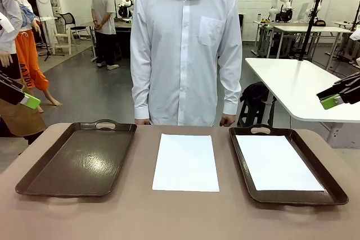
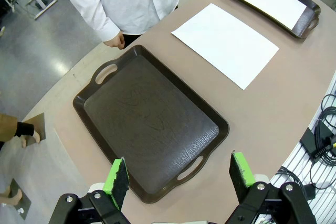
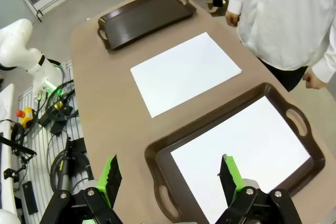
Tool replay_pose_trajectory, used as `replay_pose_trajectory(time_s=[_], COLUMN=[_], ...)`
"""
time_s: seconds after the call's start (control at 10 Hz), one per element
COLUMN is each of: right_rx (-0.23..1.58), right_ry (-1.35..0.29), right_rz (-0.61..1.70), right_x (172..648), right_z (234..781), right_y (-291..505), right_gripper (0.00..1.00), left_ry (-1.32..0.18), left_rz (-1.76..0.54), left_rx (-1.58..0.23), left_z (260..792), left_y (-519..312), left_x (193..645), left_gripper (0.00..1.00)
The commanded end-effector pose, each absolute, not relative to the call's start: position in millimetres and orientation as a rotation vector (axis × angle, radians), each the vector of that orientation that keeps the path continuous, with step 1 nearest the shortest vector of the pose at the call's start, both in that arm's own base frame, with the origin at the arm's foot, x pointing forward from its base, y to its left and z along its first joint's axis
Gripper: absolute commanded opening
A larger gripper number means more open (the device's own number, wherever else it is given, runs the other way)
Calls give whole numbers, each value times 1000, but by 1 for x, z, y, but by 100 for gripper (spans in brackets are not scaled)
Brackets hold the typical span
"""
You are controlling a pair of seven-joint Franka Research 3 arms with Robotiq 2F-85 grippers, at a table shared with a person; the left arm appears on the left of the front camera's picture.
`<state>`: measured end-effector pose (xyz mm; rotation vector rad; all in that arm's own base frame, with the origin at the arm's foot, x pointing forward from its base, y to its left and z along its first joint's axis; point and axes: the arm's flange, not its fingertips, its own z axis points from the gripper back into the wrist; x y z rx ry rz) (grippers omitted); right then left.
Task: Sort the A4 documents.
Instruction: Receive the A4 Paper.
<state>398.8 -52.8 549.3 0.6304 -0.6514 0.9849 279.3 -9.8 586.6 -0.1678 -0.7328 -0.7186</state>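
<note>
Table state: you have two dark brown handled trays on the brown table, one to each side. The left tray shows its brown floor from handle to handle. The right tray holds the first A4 sheet. It lies flat on the tray floor, long side running toward the far edge, with a brown margin showing all round it.

The second A4 sheet lies flat on the tabletop between the two trays and touches neither. Its edges run roughly square with the table.

Left gripper: you see the jaws spread wide, with nothing between the green pads. It hangs well above the table on the left tray's side, with no contact.

Right gripper: the jaws are likewise wide, with nothing held. It hangs high over the robot-side end of the right tray and its sheet, clear of both.

The person, in a white shirt, stands at the far edge behind the second A4 sheet. Both hands are down at the table's rim and touch neither paper nor tray.
</note>
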Motion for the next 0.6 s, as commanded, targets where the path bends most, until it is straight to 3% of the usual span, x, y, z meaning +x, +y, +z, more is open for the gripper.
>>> replay_pose_trajectory(time_s=[0.0,0.5], right_rx=[632,632], right_ry=[-655,-655], right_rz=[987,987], right_x=[398,398], right_z=[551,551], right_y=[-53,-53], right_gripper=[97,97], left_ry=[-732,-732], left_rz=[-718,-718], left_rx=[-168,-168], left_z=[586,586], left_y=[-9,-9], left_x=[280,280], left_gripper=[100,100])
